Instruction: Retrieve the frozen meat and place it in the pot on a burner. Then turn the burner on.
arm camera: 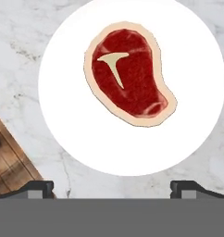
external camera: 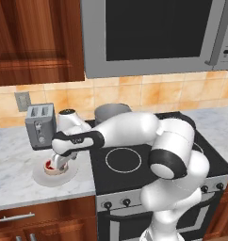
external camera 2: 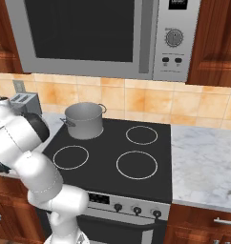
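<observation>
Fingers (arm camera: 37, 187) spread fully wide and empty, the gripper (arm camera: 112, 189) poised above the frozen meat (arm camera: 128, 73), which lies flat on a white plate (arm camera: 58, 106) on the marble counter (arm camera: 14, 55). Likely stiff, thin, light and slick; best pinched across its narrower width.

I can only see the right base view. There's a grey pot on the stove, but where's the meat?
Observer: The small round red steak with a pale rim lies on a round white plate. The plate is on the marble counter, left of the black stove.
Child: Has the hand grabbed it?
Observer: Not yet. The two dark fingers are wide open above the plate, holding nothing.
</observation>
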